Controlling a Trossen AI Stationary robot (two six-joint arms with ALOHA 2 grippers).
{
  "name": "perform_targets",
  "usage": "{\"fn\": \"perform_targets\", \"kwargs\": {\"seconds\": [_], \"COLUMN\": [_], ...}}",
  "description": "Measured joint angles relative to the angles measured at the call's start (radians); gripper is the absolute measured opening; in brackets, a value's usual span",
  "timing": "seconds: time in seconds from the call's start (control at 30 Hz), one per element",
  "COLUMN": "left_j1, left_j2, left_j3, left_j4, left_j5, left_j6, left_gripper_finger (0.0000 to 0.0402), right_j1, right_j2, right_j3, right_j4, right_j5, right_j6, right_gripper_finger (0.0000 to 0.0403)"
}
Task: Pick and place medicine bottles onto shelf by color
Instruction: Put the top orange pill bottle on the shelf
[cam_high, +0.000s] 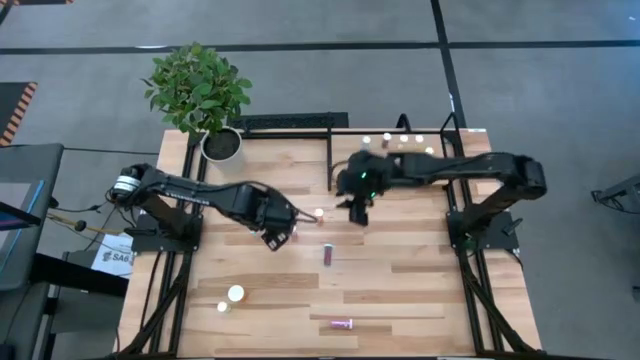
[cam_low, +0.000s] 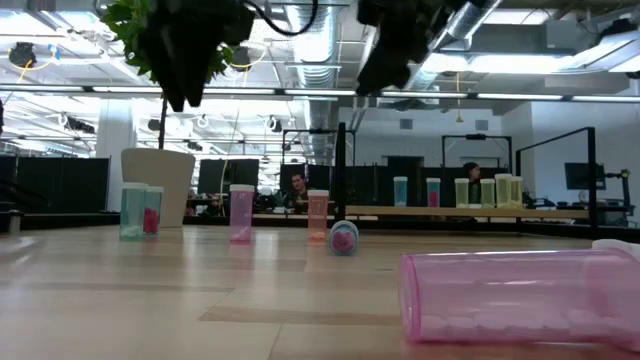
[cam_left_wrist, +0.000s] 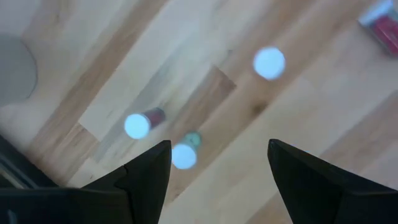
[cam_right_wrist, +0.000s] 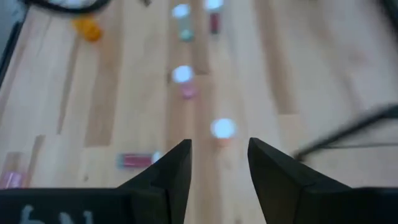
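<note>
On the shelf (cam_high: 470, 140), bottles are seen clearly only in the low view (cam_low: 470, 192); left gripper (cam_high: 283, 232) is partly open, right gripper (cam_high: 358, 210) parted, both empty.

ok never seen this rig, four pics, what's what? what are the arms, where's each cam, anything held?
Two dark robot arms work at a wooden table, each ending in a two-finger gripper. One camera looks straight down from above, one sits at tabletop height, and one rides on each wrist. From above, the left gripper hangs over the table's middle with its fingers open; the right gripper hangs nearby, with a gap between its fingers. Neither holds anything. Small medicine bottles stand or lie scattered on the table, more stand on the shelf at the far right, and a potted plant sits at the far left corner.
</note>
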Motion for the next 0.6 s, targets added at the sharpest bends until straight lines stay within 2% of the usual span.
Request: {"fn": "perform_targets", "kwargs": {"seconds": [0.27, 0.47, 0.6], "left_j1": [-0.107, -0.140, -0.206], "left_j2": [-0.016, -0.088, -0.184], "left_j3": [-0.001, 0.000, 0.000], "left_j4": [-0.025, -0.114, -0.045], "left_j5": [0.001, 0.016, 0.042], "left_j6": [-0.051, 0.039, -0.010], "left_gripper_finger": [0.0254, 0.0254, 0.0254], "right_j1": [0.120, 0.105, 0.094], "right_j2": [0.174, 0.163, 0.166], "right_j3": [-0.001, 0.001, 0.000], "right_j4": [0.108, 0.182, 0.181], "right_j5": [0.011, 0.005, -0.057], "right_j6": [0.015, -0.027, -0.039], "right_gripper_finger": [0.0169, 0.0160, 0.0157]}}
